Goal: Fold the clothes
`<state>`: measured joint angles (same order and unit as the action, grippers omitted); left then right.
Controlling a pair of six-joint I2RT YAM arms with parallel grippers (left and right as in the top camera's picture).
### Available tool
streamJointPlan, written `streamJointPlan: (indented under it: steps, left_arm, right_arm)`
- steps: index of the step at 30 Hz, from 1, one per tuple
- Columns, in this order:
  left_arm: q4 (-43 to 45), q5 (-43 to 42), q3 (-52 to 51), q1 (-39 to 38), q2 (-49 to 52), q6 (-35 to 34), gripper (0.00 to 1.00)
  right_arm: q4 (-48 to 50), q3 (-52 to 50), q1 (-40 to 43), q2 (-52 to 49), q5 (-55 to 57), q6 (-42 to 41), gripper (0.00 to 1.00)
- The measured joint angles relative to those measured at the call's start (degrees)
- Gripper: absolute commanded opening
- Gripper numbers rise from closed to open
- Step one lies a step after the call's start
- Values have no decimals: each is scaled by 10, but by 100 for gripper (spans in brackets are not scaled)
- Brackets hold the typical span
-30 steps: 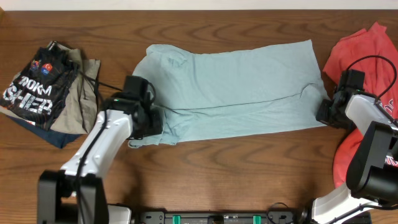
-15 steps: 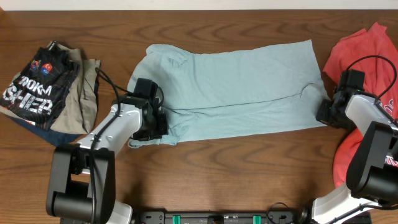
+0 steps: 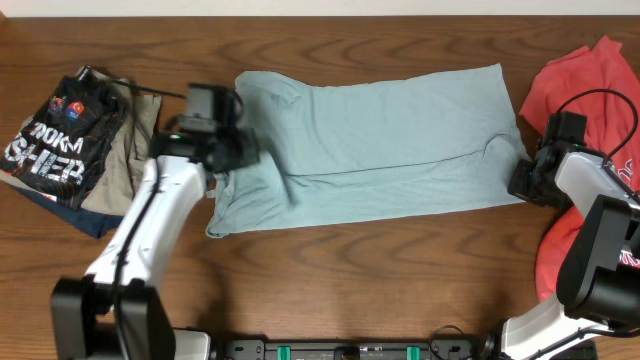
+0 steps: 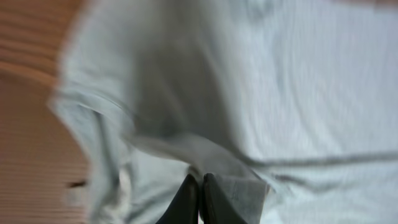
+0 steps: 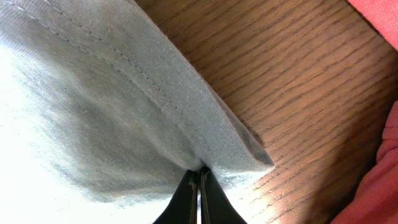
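The pale blue-grey T-shirt (image 3: 380, 140) lies spread across the middle of the table, folded lengthwise. My left gripper (image 3: 232, 150) is shut on a pinch of its left end, and the cloth there is lifted; the left wrist view (image 4: 200, 180) shows the fingers closed on a fold, blurred by motion. My right gripper (image 3: 520, 180) is shut on the shirt's lower right corner (image 5: 236, 155), low over the wood. The red T-shirt (image 3: 590, 90) lies crumpled at the right edge, partly under the right arm.
A pile of other garments (image 3: 70, 140), a black printed one on top of tan and dark blue cloth, lies at the left. Bare wooden table (image 3: 380, 270) shows in front of the shirt.
My left gripper has moved up, from the shirt's lower left corner toward the far edge, dragging the pinched cloth with it. The right arm has not moved.
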<state>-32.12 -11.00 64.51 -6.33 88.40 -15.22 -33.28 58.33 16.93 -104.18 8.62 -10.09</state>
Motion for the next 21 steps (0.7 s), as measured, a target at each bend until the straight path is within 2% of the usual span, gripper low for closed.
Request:
streamJointPlan:
  steps: [2,4,15,21]
  left_arm:
    - [-5,11,2,16,-6,-10,25]
    - [-22,19,0,28,-3,-20,35]
    - [-139,31,-11,32,5,-32,35]
    - [-153,62,-68,32,5,-32,35]
  right_arm:
    - [0,0,0,0,-2,0,5]
    - [1,0,0,0,-1,0,8]
    - [0,0,0,0,2,-1,9]
    - [0,0,0,0,3,-1,9]
